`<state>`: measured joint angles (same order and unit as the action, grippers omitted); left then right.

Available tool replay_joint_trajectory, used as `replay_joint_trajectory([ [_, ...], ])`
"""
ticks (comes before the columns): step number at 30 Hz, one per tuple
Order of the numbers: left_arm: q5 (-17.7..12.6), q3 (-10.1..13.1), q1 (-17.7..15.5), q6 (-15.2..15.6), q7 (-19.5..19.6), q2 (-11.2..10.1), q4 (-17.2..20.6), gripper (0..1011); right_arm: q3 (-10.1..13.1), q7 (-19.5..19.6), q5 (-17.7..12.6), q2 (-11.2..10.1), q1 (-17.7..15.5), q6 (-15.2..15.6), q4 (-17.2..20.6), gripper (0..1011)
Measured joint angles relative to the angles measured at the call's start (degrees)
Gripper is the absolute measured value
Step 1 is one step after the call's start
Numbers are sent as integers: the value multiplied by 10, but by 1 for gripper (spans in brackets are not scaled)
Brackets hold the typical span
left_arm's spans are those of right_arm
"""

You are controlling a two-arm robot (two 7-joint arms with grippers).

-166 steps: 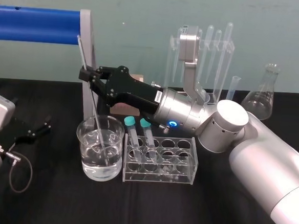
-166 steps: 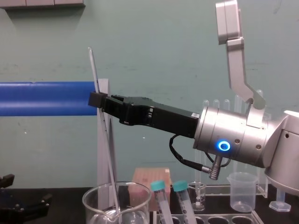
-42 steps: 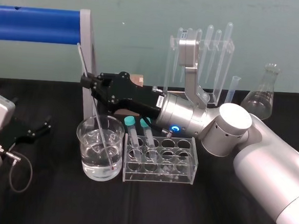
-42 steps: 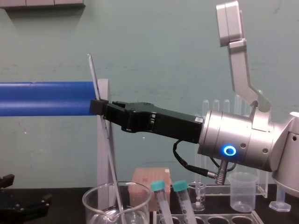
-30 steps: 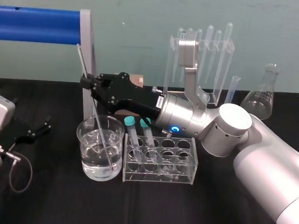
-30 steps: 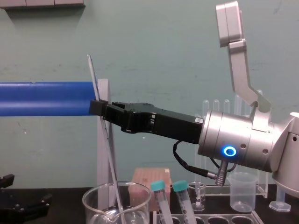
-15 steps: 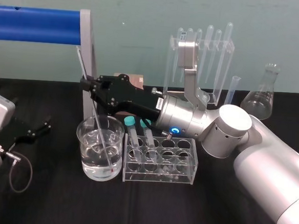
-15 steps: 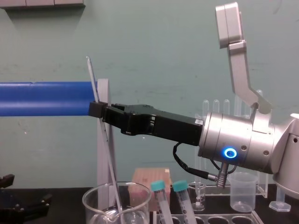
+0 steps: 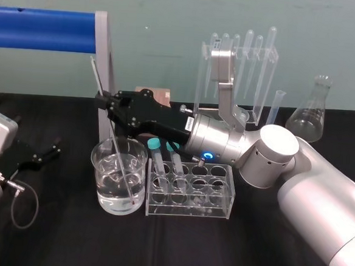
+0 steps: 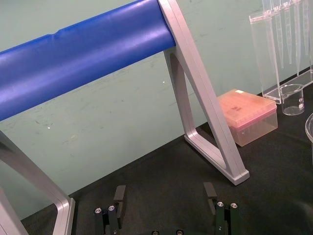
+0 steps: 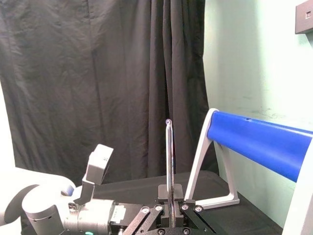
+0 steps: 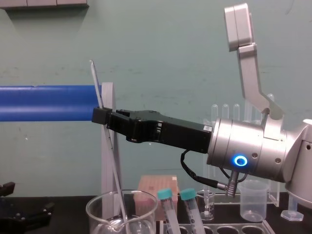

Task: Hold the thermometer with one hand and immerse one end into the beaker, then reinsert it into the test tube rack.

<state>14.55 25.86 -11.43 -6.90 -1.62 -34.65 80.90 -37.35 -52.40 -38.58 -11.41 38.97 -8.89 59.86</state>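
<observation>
The chest view's lower edge cuts off the beaker (image 12: pixel 141 217).

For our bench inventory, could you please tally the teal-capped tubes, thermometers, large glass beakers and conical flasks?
teal-capped tubes: 2
thermometer, held by the right gripper: 1
glass beaker: 1
conical flask: 1
total: 5

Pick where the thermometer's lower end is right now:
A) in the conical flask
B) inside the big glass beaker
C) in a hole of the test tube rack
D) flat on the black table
B: the right gripper is shut on the thermometer, which slants down so that its lower end sits inside the beaker, beside the test tube rack and not in it. The left gripper is held open above the table.
</observation>
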Motion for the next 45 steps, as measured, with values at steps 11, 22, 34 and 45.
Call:
replay_joint_trajectory([
  [11,0,0,0,0,0,0,0,1008,0,0,0,-2,0,1,2,55],
  [22,0,0,0,0,0,0,0,1008,16,-17,-33,-2,20,22,29,55],
  [34,0,0,0,0,0,0,0,1008,81,-11,-104,-55,54,50,158,56],
  [45,0,0,0,0,0,0,0,1008,132,102,-92,-174,-26,58,267,56],
])
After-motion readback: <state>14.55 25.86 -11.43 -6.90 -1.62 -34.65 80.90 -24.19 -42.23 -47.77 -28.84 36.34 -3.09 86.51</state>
